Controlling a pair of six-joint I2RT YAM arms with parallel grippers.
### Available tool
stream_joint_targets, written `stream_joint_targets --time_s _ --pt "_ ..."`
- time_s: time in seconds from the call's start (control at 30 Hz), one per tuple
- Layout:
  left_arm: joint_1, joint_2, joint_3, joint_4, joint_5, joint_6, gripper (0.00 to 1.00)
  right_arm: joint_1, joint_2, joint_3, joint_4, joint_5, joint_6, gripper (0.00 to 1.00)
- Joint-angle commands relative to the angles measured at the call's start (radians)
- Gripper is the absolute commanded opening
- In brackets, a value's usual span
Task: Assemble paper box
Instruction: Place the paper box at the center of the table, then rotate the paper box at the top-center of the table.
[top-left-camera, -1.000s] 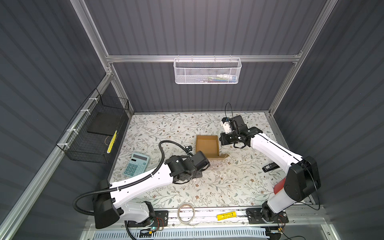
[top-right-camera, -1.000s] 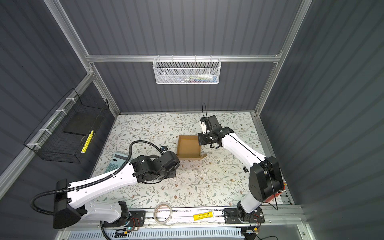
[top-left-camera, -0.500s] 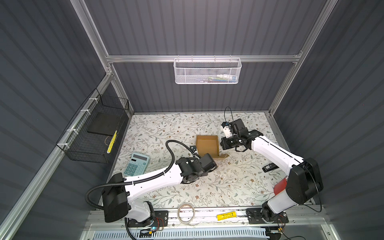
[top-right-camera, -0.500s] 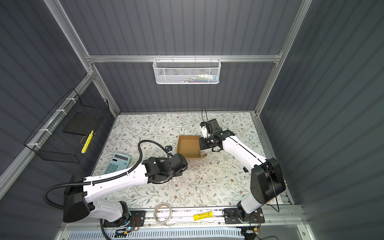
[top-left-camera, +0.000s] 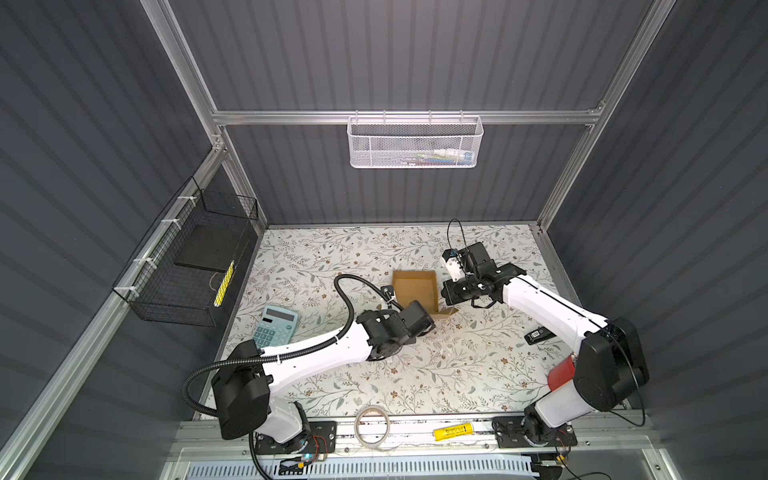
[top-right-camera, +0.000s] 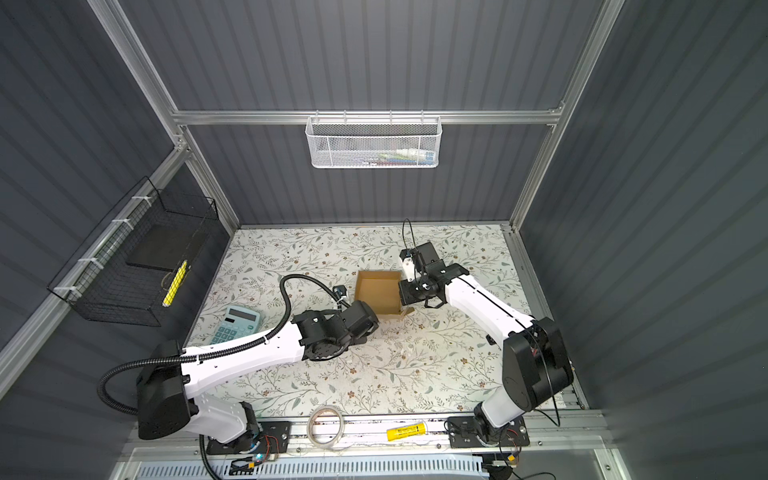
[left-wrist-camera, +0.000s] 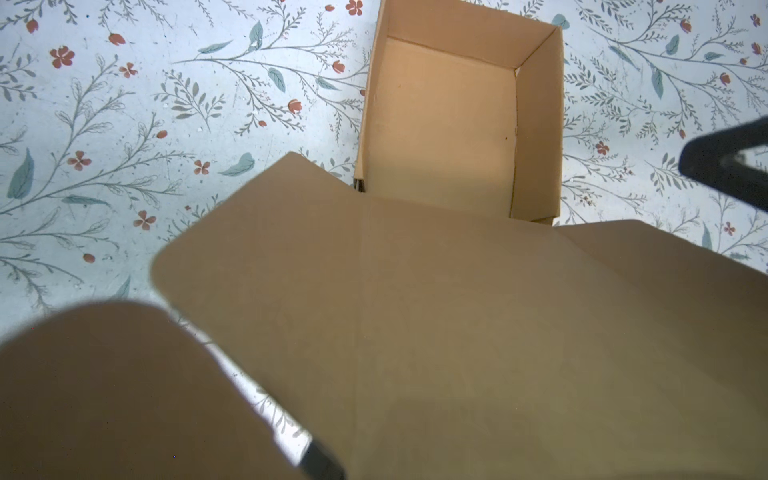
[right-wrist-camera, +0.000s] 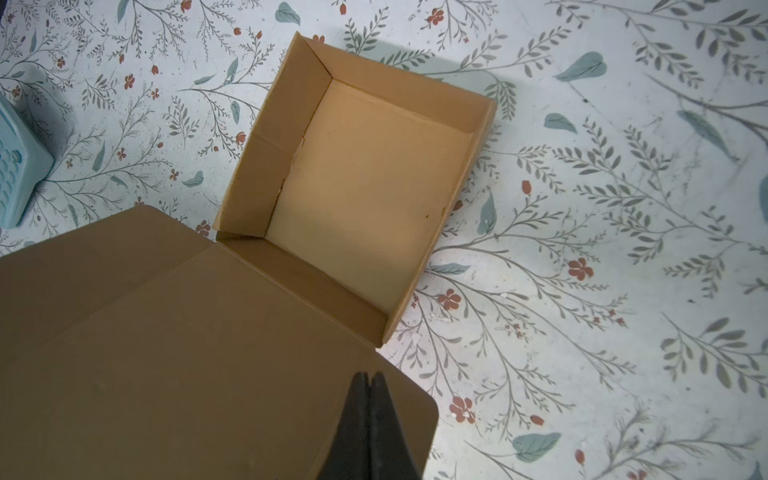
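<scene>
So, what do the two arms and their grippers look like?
Both arms have white shells with black joints. The left arm carries a thick ribbed black hose that loops beside it. The right arm has a thin black cable and a small white block at its wrist. The right gripper has black, tapered fingers.

Nothing legible: print on the yellow label (top-left-camera: 453, 432) at the front rail, the calculator (top-left-camera: 276, 326) keys and the black tag (top-left-camera: 537, 335) is too small.

Paper box (left-wrist-camera: 440, 124) tray open, walls up; lid panel (left-wrist-camera: 457, 332) fills foreground over floral mat (left-wrist-camera: 124, 124).
</scene>
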Motion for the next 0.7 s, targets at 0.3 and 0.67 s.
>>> stream_joint_targets --time_s 0.3,0.67 --pt "0.112 0.023 0.027 0.065 0.002 0.129 0.27 0.004 -0.032 -0.028 -0.003 0.002 -0.016 0.00" --pt "0.189 0.036 0.060 0.092 0.019 0.200 0.27 0.042 -0.025 -0.019 0.007 -0.004 -0.023 0.00"
